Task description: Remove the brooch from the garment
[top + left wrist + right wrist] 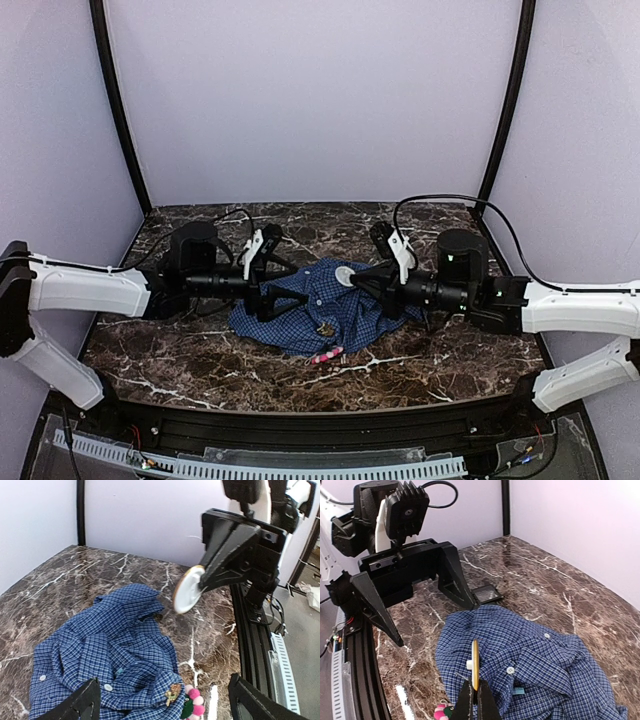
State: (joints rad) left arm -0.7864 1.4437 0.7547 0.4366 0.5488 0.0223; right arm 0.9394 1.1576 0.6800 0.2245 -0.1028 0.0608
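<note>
Spread wide at the left wrist view's lower edge, the left gripper [164, 685] framed the crumpled blue check shirt [110, 645], a small gold ornament [173, 692] lying on it; in the right wrist view the right gripper [476, 686] pinched a white, gold-rimmed disc [475, 662], likely the brooch, clear of the cloth; from above, only setting it on the veined marble table [450, 360] seemed left
</note>
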